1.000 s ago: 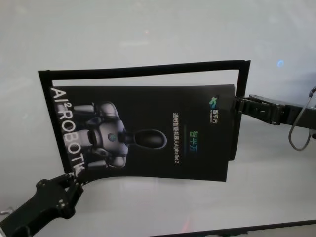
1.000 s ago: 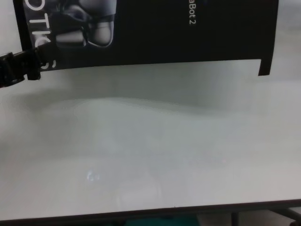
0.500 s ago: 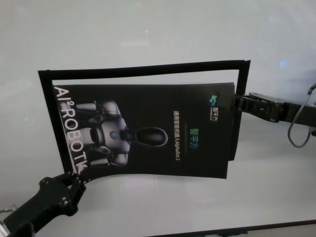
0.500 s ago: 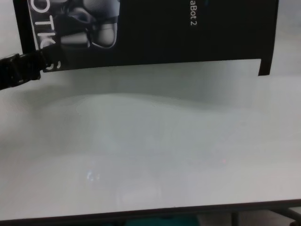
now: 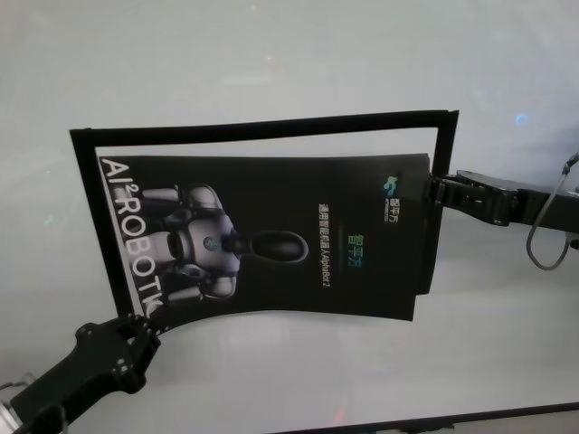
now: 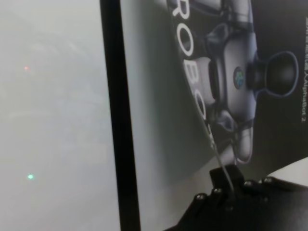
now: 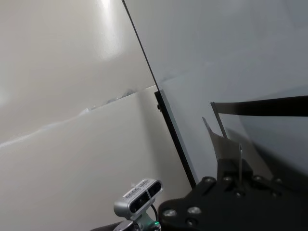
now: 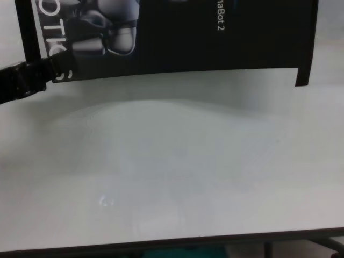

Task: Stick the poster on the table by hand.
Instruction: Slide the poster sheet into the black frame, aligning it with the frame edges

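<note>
The poster (image 5: 271, 235), a glossy black sheet with white lettering and a grey robot picture, hangs slightly bowed just above the table (image 5: 271, 63) and casts a shadow on it. My left gripper (image 5: 140, 318) is shut on its near left corner, beside the lettering. The left wrist view shows those fingertips (image 6: 225, 175) pinching the sheet's edge (image 6: 231, 72). On the opposite side my right gripper (image 5: 432, 192) is shut on the poster's right edge, seen edge-on between its fingers (image 7: 239, 166). The chest view shows only the poster's lower part (image 8: 188, 37) and the left gripper (image 8: 45, 72).
Narrow black tape strips (image 5: 262, 127) frame the poster along its far, left and right sides; one runs beside the sheet (image 6: 118, 120). The table's dark near edge (image 8: 215, 239) lies close below. A cable loop (image 5: 543, 240) hangs from the right arm. A small grey camera device (image 7: 139, 195) sits off the table.
My left gripper has shifted slightly right with the poster's corner, and the sheet has sunk a little closer to the table. The right gripper has barely moved.
</note>
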